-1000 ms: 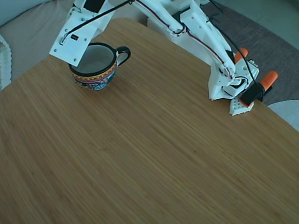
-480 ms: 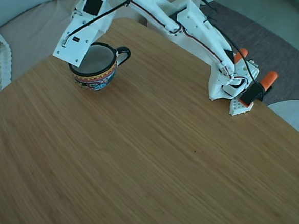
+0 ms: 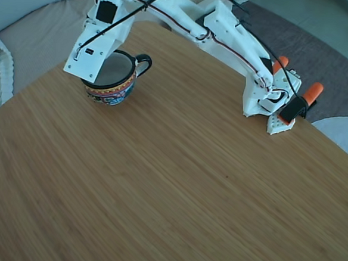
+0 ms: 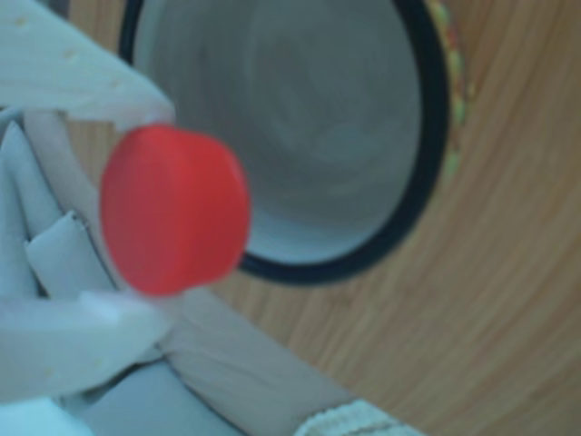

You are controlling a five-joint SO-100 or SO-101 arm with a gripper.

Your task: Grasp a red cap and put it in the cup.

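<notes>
- The white plastic two-finger gripper [image 4: 136, 209] is pinching the small bright red round plastic bottle cap [image 4: 174, 210], one white finger pressing the cap's top edge and the other its bottom edge in the other view.
- The red cap is off the table, held up in the air at the far left rim of the cup, and in the other view it overlaps the left part of the black rim.
- That round mug with the black rim and handle, pale grey inside and a colourful patterned band outside [image 3: 113, 78] stands upright on the light bamboo-grain wooden table [image 3: 184, 183], near the table's far left edge in the fixed view.
- The cup's grey inside [image 4: 290, 127] looks bare in the other view, though the picture is blurred there.
- In the fixed view the white gripper head [image 3: 93, 46] hangs tilted over the left side of the mug's mouth, and it hides the red cap from that camera.
- The white jointed arm [image 3: 233, 34] stretches from its base at the table's right edge across to the mug.
- Two orange cylindrical clamp handles [image 3: 312, 91] stick out at the arm's base, well apart from the mug.
- A beige cushioned sofa seat [image 3: 30, 33] lies behind the table.
</notes>
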